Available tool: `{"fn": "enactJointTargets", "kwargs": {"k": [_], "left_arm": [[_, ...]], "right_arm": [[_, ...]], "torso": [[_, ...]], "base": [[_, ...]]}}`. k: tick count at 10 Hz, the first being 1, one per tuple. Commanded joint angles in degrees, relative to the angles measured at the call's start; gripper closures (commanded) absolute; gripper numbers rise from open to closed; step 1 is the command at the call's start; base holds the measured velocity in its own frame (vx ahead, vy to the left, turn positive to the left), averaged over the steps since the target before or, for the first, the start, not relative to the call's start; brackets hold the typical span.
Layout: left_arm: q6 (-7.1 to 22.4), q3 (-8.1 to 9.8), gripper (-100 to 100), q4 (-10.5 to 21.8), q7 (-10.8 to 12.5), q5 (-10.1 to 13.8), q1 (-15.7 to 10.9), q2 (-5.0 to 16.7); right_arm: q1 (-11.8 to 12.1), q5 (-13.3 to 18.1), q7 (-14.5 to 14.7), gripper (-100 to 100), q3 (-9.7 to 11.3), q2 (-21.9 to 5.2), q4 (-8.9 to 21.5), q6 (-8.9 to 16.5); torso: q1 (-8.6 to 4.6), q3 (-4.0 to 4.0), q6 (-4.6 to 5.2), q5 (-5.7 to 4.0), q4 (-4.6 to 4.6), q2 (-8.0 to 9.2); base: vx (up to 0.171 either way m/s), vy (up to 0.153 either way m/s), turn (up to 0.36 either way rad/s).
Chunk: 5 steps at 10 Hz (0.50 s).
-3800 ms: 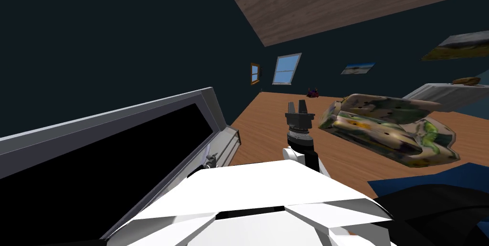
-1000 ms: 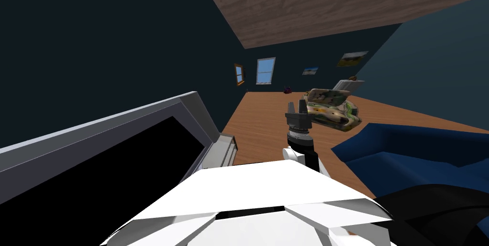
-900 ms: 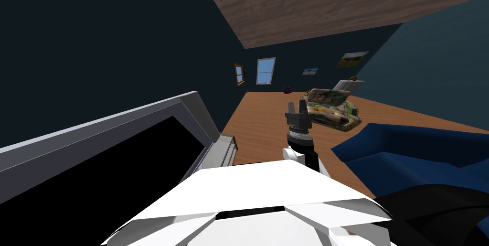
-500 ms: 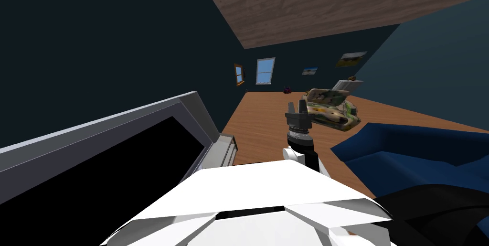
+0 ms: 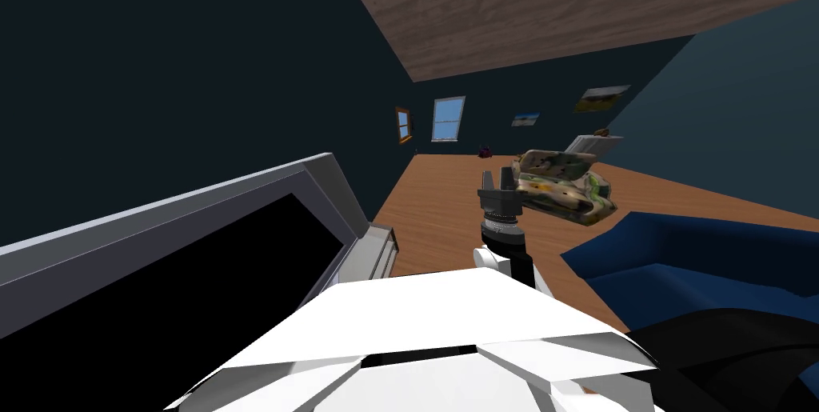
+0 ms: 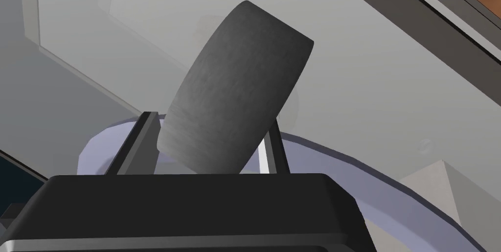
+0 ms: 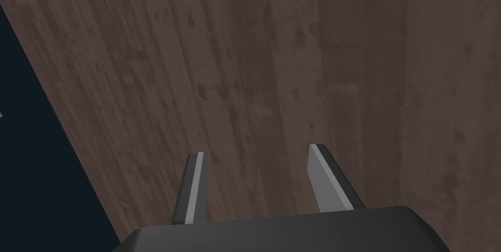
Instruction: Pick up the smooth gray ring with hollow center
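The dark grey ring (image 6: 235,87) sits clamped between our left gripper's (image 6: 210,122) fingers, which press its sides, with a pale lilac disc (image 6: 342,166) just behind. Our right gripper (image 7: 256,151) is raised, fingers apart and holding nothing.

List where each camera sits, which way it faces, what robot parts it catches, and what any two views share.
Head view: on the head, facing forward over the wood floor toward a patterned sofa; right gripper raised ahead.
Left wrist view: on the left hand, facing a grey surface; left gripper shut on the dark grey ring.
Right wrist view: on the right hand, facing the wooden ceiling; fingers open.
Shared: head and right wrist views both show the ceiling and right gripper.
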Motion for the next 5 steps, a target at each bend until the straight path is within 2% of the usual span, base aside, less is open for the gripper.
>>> {"fn": "enactJointTargets", "kwargs": {"k": [1, 3, 4, 5], "left_arm": [[0.2, -1.07, 100, -2.4, 0.4, 1.2, 1.2, 2.2], [0.4, -2.34, 100, -4.9, 0.8, 2.7, 2.5, 4.6], [0.7, -1.46, 100, -4.7, 0.8, 1.8, 2.4, 3.8], [0.7, -1.52, 0, -4.9, 0.8, 1.9, 2.5, 4.0]], "right_arm": [[0.0, 0.0, 0.0, 0, 0.0, 0.0, 0.0, 0.0], [0.0, 0.0, 0.0, 0, 0.0, 0.0, 0.0, 0.0], [0.0, 0.0, 0.0, 0, 0.0, 0.0, 0.0, 0.0], [0.0, 0.0, 0.0, 0, 0.0, 0.0, 0.0, 0.0]], "torso": [[0.0, 0.0, 0.0, 0.0, 0.0, 0.0], [0.02, 0.01, -0.01, 0.01, 0.0, 0.02], [-0.01, 0.0, -0.02, 0.0, -0.01, 0.0], [0.03, 0.0, 0.03, 0.04, 0.0, 0.01]], "base": [[0.016, -0.017, 0.053], [0.022, -0.023, 0.076], [0.011, -0.013, 0.028], [0.0, 0.0, 0.0]]}}
